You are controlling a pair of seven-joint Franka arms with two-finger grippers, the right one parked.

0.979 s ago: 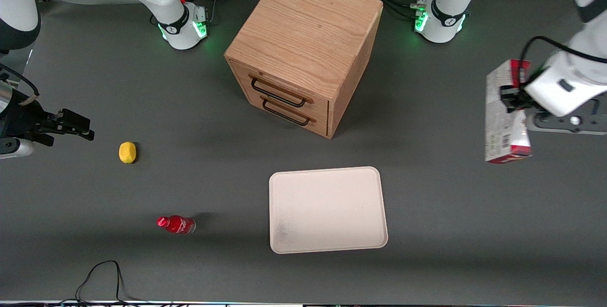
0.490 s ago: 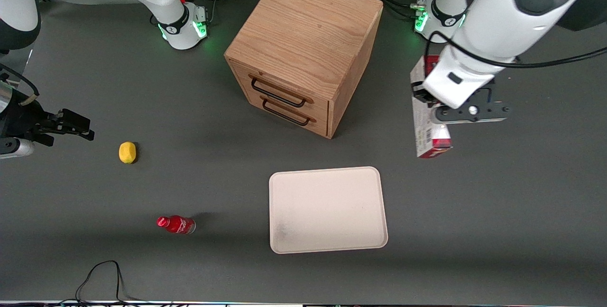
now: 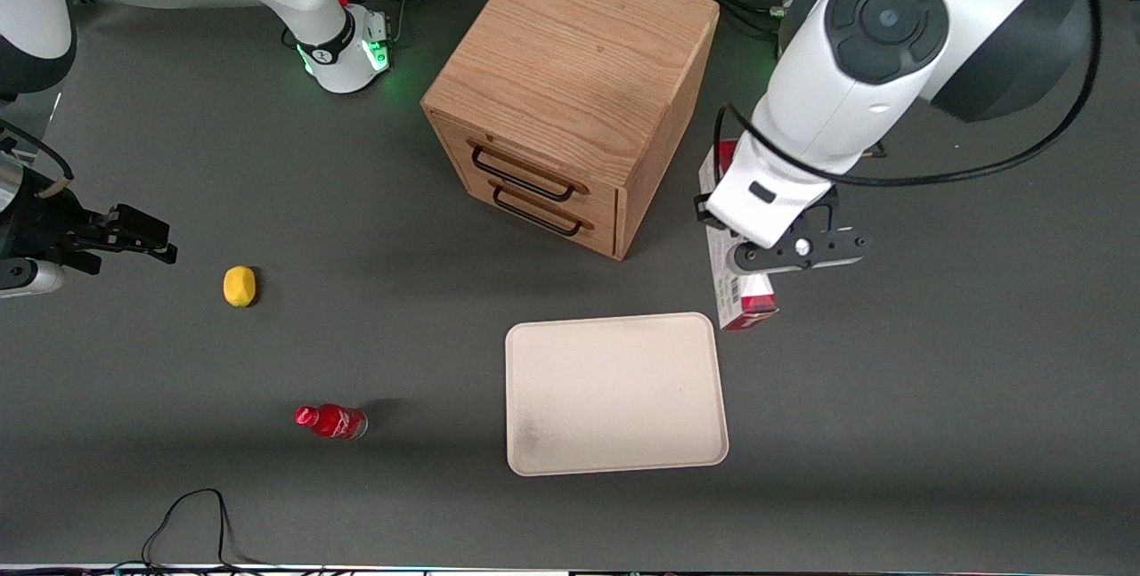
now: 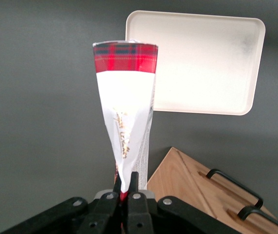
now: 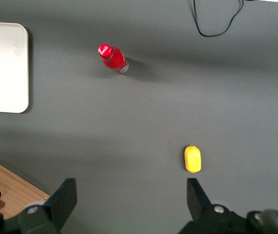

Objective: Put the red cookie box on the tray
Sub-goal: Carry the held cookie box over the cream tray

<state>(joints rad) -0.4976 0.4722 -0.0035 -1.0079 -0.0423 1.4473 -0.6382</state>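
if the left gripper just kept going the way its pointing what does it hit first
Probably the bare table. The gripper, shut on the red cookie box, points down with the box hanging below it, so the box's lower end would touch first, just beside the tray. Height is hard to judge.

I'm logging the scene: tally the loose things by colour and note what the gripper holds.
Red: 2 (cookie box, bottle)
Yellow: 1 (lemon)
Cream: 1 (tray)
Wood: 1 (cabinet)
Total: 5
Gripper, above the table near the tray, grips the cookie box.
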